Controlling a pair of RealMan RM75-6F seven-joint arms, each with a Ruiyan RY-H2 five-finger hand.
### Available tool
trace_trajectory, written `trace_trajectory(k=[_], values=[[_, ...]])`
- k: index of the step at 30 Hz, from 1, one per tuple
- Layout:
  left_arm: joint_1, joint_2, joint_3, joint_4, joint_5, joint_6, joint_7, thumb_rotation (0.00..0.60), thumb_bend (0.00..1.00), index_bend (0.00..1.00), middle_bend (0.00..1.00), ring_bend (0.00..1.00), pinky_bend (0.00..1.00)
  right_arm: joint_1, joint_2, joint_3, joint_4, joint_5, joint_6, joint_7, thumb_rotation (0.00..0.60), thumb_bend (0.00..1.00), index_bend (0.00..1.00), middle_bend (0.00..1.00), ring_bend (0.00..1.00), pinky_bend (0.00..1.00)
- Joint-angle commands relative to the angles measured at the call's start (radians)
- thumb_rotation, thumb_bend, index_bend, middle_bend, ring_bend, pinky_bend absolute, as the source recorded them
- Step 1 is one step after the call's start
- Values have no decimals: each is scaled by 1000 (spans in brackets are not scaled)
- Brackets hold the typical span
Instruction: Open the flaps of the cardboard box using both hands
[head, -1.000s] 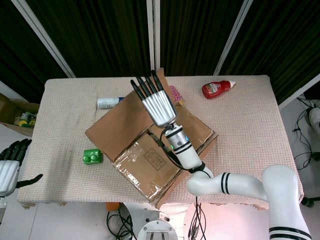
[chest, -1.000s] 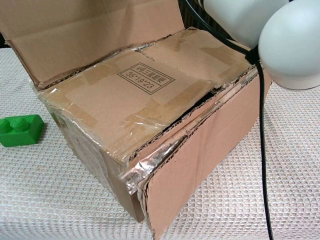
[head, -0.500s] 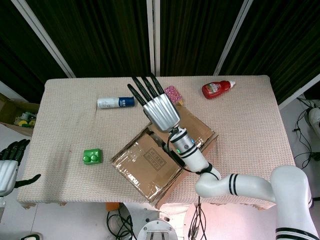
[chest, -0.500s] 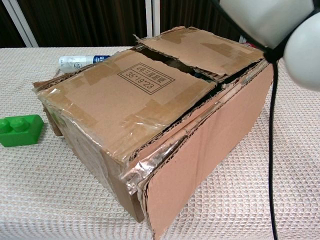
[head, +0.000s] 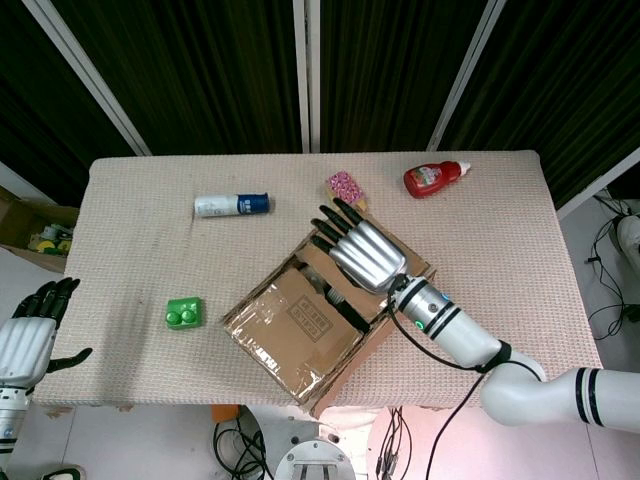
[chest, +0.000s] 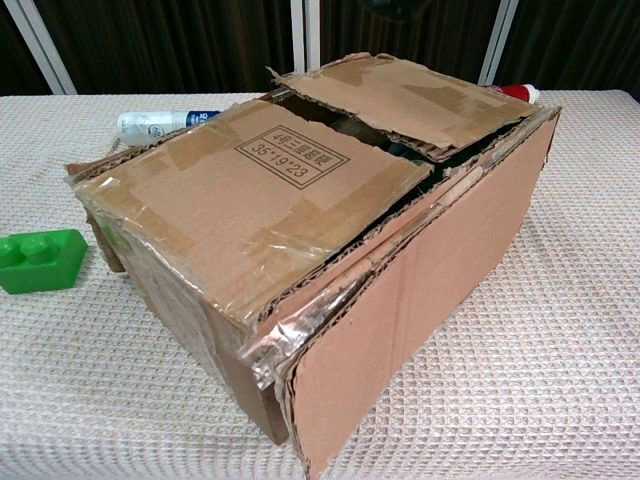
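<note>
Cardboard box (head: 325, 320) being shown at 6 o'clock on cloth-covered surface (head: 500, 230), inner flaps lying flat. Right robot hand (head: 358, 250) being held over box's 1 o'clock flap, fingers spread. Left robot hand (head: 28, 335) being held off surface's 8 o'clock edge, fingers spread, empty.

Two cameras, one high and one low, both facing the same table

The head view looks steeply down from above the near edge, taking in the whole table (head: 500, 200) with dark curtains toward twelve o'clock; the chest view sits low and very close, facing twelve o'clock across the cloth, so the cardboard box (chest: 300, 230) fills most of it; both share the box (head: 320, 320), the green block (head: 184, 314) (chest: 40, 260) at its nine o'clock, and the white bottle (head: 231, 205) (chest: 160, 122) beyond it toward eleven.
</note>
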Motion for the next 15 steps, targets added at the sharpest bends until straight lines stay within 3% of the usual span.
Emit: trace_trajectory(k=[1,9,15], values=[[-2,3,0,-11,-3,-4,13,547,62,24,86,64,189,-29,39,-34,-32,-104,-47,102,600,763,329,205,0,0],[-8,4,1,-26,-11,-17,35,547,63,24,86,63,189,-65,53,-76,-16,-279,-78,261,600,822,424,281,0,0],[-9,3,2,-26,-13,-18,37,549,63,24,86,64,189,-62,43,-104,15,-324,-107,305,600,842,496,317,0,0]])
